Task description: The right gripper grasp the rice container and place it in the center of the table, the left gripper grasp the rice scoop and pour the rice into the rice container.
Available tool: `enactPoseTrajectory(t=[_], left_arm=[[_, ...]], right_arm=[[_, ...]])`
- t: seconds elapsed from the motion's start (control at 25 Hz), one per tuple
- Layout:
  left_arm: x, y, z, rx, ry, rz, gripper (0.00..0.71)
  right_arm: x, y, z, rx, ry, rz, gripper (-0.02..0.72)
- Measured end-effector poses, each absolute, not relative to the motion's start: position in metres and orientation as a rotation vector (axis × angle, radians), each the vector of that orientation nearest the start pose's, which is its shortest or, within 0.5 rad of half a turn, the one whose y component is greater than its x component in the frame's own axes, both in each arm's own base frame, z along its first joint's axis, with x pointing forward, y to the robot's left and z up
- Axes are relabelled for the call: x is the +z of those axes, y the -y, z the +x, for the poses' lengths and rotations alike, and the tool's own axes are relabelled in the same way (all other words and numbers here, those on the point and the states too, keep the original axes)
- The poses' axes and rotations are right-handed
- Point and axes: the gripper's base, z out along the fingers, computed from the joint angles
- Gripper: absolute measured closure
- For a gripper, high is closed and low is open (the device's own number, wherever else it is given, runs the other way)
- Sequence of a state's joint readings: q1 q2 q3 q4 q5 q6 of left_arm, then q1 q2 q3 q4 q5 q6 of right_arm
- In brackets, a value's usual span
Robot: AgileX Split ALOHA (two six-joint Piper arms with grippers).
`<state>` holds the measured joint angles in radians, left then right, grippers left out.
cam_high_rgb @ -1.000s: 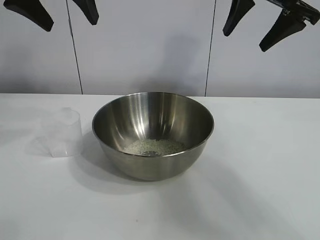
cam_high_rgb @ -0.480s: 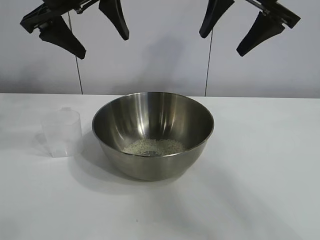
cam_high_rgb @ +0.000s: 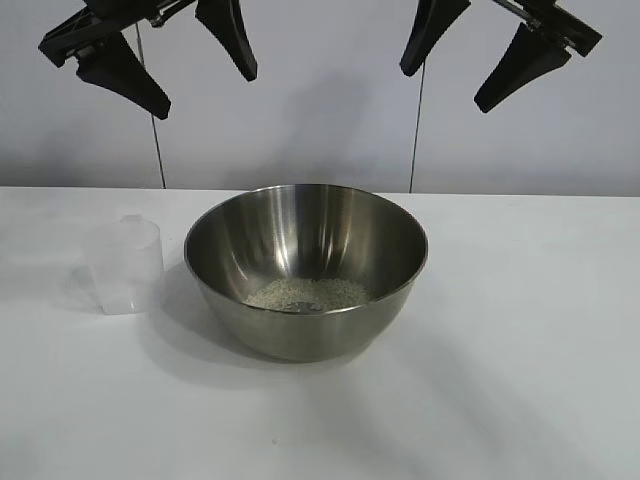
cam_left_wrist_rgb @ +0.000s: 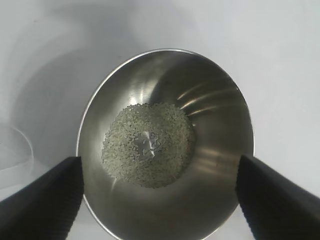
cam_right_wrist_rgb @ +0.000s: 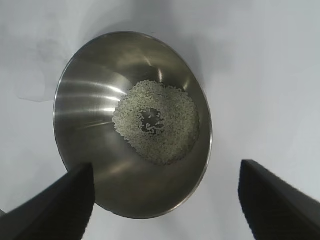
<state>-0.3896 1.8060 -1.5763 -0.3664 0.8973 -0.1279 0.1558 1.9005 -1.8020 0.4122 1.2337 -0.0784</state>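
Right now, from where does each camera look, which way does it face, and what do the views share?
Exterior view: sits in front of the table, tilted down, facing the wall; sees the rice container, the rice scoop, and both open pincers above, left pincer, right pincer.
Left wrist view: looks down into the rice container; its own fingertips show.
Right wrist view: looks down likewise; own fingertips show.
Shared: all show the rice in the rice container.

Steel rice container [cam_high_rgb: 306, 270] mid-table [cam_high_rgb: 500, 380] — rice [cam_high_rgb: 308, 294] inside — translucent rice scoop [cam_high_rgb: 124, 266] upright just beside.
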Motion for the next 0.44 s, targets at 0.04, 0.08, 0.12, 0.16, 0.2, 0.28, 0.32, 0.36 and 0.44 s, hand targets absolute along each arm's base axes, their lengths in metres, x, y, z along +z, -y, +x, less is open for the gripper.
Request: enactPoseTrajectory(t=[0.04, 0.08, 0.12, 0.16, 0.2, 0.28, 0.32, 0.36, 0.44], left_arm=[[0.3010, 0.1760, 0.3616, -0.634, -2.646, 0.145, 0.109], [0.3010, 0.1760, 0.3616, -0.634, -2.646, 0.145, 0.109], [0.3010, 0.1760, 0.3616, -0.634, -2.646, 0.145, 0.109], [0.3010, 0.1760, 0.3616, -0.634, -2.646, 0.145, 0.109], [0.3010, 0.1760, 0.3616, -0.634, -2.646, 0.145, 0.109], [0.3010, 0.1760, 0.3616, -0.634, -2.646, 0.145, 0.109], [0.3010, 0.1761, 0.3617, -0.634, -2.645, 0.145, 0.109], [0.3011, 0.1761, 0.3619, -0.634, -2.643, 0.144, 0.109], [0.3011, 0.1761, 0.3620, -0.635, -2.642, 0.144, 0.109]], right_arm=[[0.3178, -0.0973, 0.3978, 0.596, -2.766, -0.223, 0.160], [0.3178, -0.0973, 0.3977, 0.596, -2.767, -0.223, 0.160], [0.3178, -0.0973, 0.3977, 0.596, -2.768, -0.223, 0.160], [0.3178, -0.0973, 0.3977, 0.596, -2.768, -0.223, 0.160], [0.3178, -0.0973, 0.3977, 0.596, -2.768, -0.223, 0.160], [0.3181, -0.0973, 0.3986, 0.594, -2.758, -0.219, 0.160], [0.3185, -0.0974, 0.3999, 0.592, -2.743, -0.214, 0.160], [0.3190, -0.0974, 0.4015, 0.589, -2.726, -0.207, 0.160], [0.3200, -0.0973, 0.4043, 0.584, -2.695, -0.195, 0.160]])
